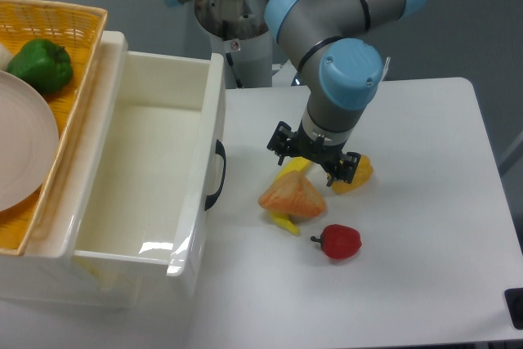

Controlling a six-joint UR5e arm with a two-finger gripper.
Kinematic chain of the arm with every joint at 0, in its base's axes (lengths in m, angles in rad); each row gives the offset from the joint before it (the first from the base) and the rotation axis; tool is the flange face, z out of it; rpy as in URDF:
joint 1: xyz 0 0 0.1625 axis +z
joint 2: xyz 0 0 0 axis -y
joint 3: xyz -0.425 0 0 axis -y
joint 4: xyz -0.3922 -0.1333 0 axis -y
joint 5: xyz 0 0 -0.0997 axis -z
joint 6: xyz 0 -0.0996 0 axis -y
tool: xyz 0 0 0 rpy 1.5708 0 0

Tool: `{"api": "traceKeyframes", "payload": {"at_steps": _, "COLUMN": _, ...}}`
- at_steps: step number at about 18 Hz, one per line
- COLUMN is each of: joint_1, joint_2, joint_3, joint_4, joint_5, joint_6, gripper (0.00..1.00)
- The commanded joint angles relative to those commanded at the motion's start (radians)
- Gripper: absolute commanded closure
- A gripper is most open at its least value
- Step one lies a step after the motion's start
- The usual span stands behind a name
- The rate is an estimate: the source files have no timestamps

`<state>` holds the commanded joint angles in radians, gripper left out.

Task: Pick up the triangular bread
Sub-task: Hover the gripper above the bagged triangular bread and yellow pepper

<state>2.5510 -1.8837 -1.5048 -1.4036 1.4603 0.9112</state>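
The triangular bread (292, 196) is an orange-tan mottled wedge lying on the white table (409, 284), on top of a yellow banana (285, 221). My gripper (314, 159) hangs well above and behind the bread, jaws spread apart and holding nothing. One fingertip is near the banana's upper end, the other over a yellow-orange pepper (357, 174). A red pepper (340, 241) lies just to the front right of the bread.
A white open bin (155, 161) with a black handle (216, 176) stands left of the bread. Further left, a yellow basket (73, 22) holds a green pepper (41, 64) and a white plate (20, 149). The table's right edge is near.
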Motion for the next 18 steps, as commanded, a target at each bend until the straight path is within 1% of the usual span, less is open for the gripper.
{"api": "traceKeyframes", "payload": {"at_steps": 9, "joint_1": 0.0, "joint_2": -0.003, "joint_3": -0.002, "joint_4": 0.002, "joint_5": -0.003, "joint_6": -0.006, "gripper": 0.0}}
{"api": "traceKeyframes", "payload": {"at_steps": 11, "joint_1": 0.002, "joint_2": 0.0, "joint_3": -0.023, "joint_4": 0.005, "joint_5": -0.005, "joint_6": -0.006, "gripper": 0.0}}
{"api": "traceKeyframes", "payload": {"at_steps": 13, "joint_1": 0.002, "joint_2": 0.0, "joint_3": -0.035, "joint_4": 0.035, "joint_5": -0.005, "joint_6": -0.012, "gripper": 0.0}}
{"api": "traceKeyframes", "payload": {"at_steps": 16, "joint_1": 0.002, "joint_2": 0.0, "joint_3": -0.075, "joint_4": 0.078, "joint_5": -0.005, "joint_6": -0.012, "gripper": 0.0}}
{"api": "traceKeyframes", "payload": {"at_steps": 18, "joint_1": 0.0, "joint_2": 0.0, "joint_3": -0.089, "joint_4": 0.103, "joint_5": -0.005, "joint_6": -0.014, "gripper": 0.0}}
